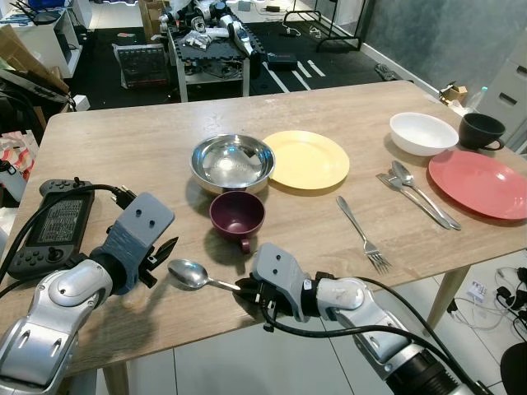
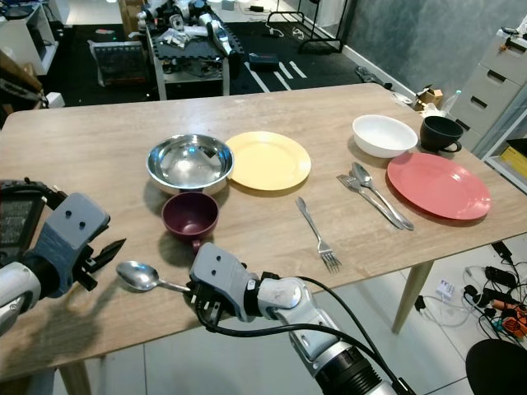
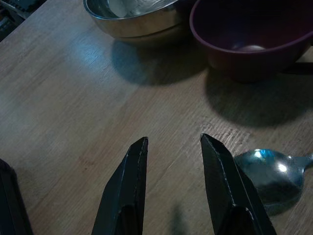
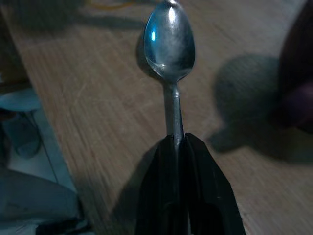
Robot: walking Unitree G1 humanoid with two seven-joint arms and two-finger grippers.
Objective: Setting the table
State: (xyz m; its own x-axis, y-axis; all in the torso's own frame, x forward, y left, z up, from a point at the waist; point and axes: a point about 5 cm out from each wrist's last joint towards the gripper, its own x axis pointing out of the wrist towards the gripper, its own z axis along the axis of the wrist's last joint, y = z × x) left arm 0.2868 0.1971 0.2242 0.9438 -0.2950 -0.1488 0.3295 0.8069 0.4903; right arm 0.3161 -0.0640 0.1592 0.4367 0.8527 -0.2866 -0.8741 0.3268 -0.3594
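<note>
My right gripper (image 1: 245, 287) is shut on the handle of a steel spoon (image 1: 190, 274), holding it just above the wooden table (image 1: 123, 148) near the front edge. In the right wrist view the spoon (image 4: 169, 41) sticks out from the closed fingers (image 4: 195, 186). My left gripper (image 1: 165, 252) stands open just left of the spoon's bowl, and its wrist view has the spoon (image 3: 269, 174) beside one finger. Behind the spoon stand a purple cup (image 1: 237, 214), a steel bowl (image 1: 232, 160) and a yellow plate (image 1: 306, 159).
A loose fork (image 1: 363, 232) lies to the right of the cup. Farther right are a spoon-and-fork pair (image 1: 416, 191), a red plate (image 1: 482, 183), a white bowl (image 1: 423, 132) and a black cup (image 1: 480, 130). A game controller (image 1: 52, 232) lies at the left edge.
</note>
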